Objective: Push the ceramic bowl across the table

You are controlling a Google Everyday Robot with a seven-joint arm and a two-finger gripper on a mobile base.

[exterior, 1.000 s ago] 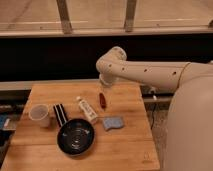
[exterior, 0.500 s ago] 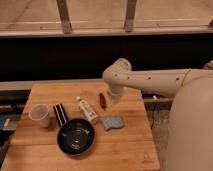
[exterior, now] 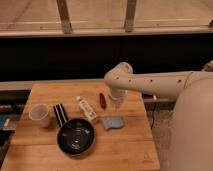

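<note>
My arm has swung to the right and dropped lower over the table [exterior: 131, 149]; nothing on it has shifted. My gripper [exterior: 116, 103] hangs above the far right part of the tabletop, just beside a small red object [exterior: 102, 100]; whether it is spread or closed I cannot tell. The ceramic bowl [exterior: 75, 136] sits untouched near the front edge, left of centre, well apart from my gripper. Near it lie a whitish cup [exterior: 39, 114], a white tube [exterior: 87, 109] and a blue cloth [exterior: 113, 122].

Lab-like room: window mullions [exterior: 64, 15], pincer [exterior: 116, 103] over wooden table [exterior: 127, 144].
</note>
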